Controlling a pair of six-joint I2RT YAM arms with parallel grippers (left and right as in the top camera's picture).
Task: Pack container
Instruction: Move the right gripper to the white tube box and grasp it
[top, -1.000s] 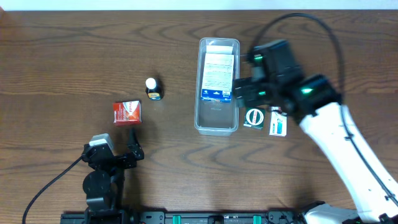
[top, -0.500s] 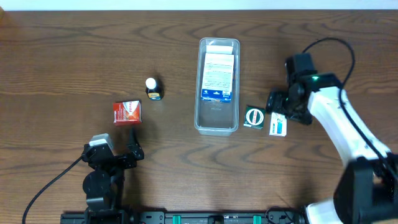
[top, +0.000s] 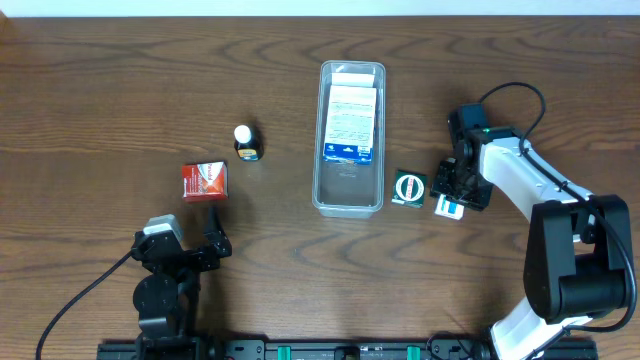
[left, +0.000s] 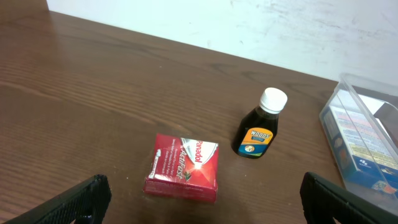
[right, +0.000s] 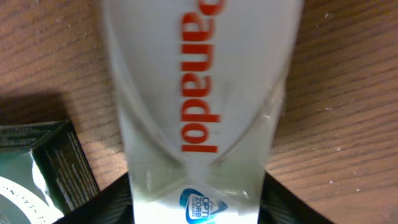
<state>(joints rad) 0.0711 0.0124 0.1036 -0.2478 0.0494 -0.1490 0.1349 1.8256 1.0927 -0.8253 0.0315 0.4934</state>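
The container (top: 349, 196) is a long clear tub at the table's middle, with a blue-and-white box (top: 351, 122) lying in it. It also shows at the right edge of the left wrist view (left: 328, 118). My right gripper (top: 457, 192) is down on the table to the tub's right. It is shut on a white Panadol box (right: 199, 93), whose end shows in the overhead view (top: 447, 209). A dark green box (top: 408, 188) lies between that box and the tub. My left gripper (left: 199, 211) is open and empty at the table's front left.
A red Panadol box (top: 205, 181) lies just ahead of my left gripper, also in the left wrist view (left: 183, 167). A small dark bottle with a white cap (top: 246, 142) stands behind it, upright (left: 258, 127). The green box's corner shows in the right wrist view (right: 31, 168).
My right arm has swung from beside the tub out to the right and down onto the white Panadol box. The left arm has not moved.
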